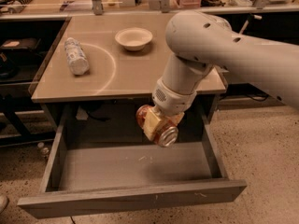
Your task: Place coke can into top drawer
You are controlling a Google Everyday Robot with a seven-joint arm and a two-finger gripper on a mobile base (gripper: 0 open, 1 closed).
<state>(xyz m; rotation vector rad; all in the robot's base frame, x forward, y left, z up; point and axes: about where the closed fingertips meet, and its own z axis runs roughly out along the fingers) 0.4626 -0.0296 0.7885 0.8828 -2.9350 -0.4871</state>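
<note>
My gripper (pixel 156 124) is shut on the coke can (pixel 161 132), a red can with a silver end facing the camera. It holds the can tilted in the air over the rear right part of the open top drawer (pixel 135 167), just in front of the table edge. The drawer is pulled out wide, with a plain grey inside and a flat front panel (pixel 131 197). Nothing lies in the drawer. The arm (pixel 210 45) reaches in from the upper right and hides part of the table top.
On the table (pixel 107 73) a white and pale-blue bottle (pixel 76 56) lies on its side at the left. A white bowl (pixel 133 38) stands at the back middle. Dark shelving stands at the left, speckled floor at the right.
</note>
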